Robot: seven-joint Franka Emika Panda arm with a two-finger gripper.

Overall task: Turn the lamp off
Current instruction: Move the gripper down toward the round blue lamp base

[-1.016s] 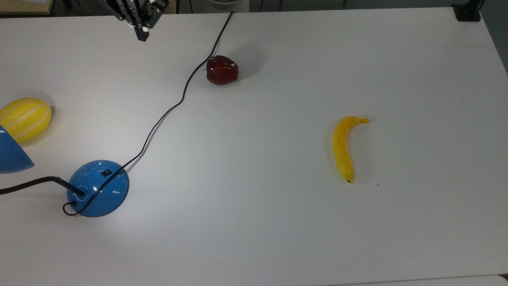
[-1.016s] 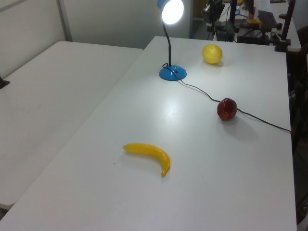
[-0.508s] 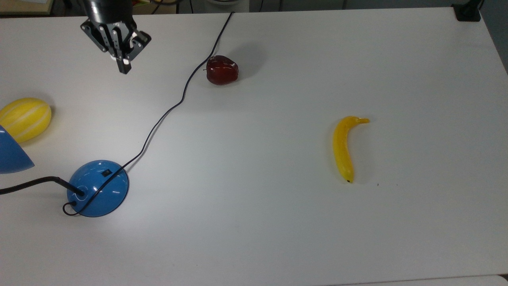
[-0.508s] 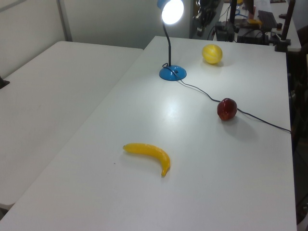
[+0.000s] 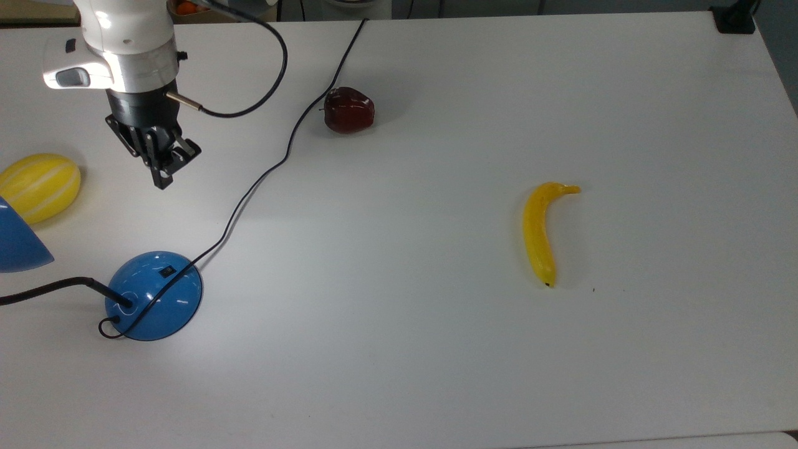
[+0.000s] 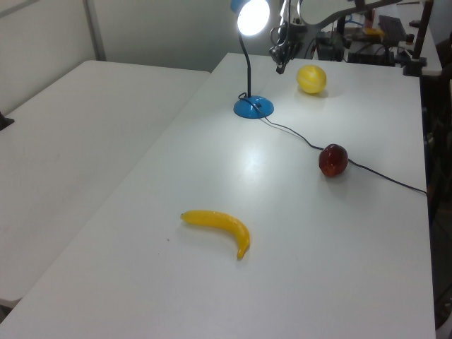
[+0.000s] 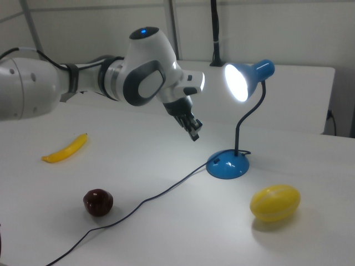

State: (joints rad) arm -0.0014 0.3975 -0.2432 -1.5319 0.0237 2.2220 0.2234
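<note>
Lamp (image 7: pixel 228 164) lit, hand (image 7: pixel 194 134) above table (image 5: pixel 436 349)

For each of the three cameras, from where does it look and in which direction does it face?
Top view: high above the table, looking down; the lamp base is at the top view's left, and the wrist and gripper enter from the top.
Left view: at the banana end, looking along the table toward the far lit lamp; the gripper hangs beside the shade.
Right view: raised, at the table's side near the melon; the arm reaches in from the right view's left.
All three views share the lamp, apple, banana and melon.
</note>
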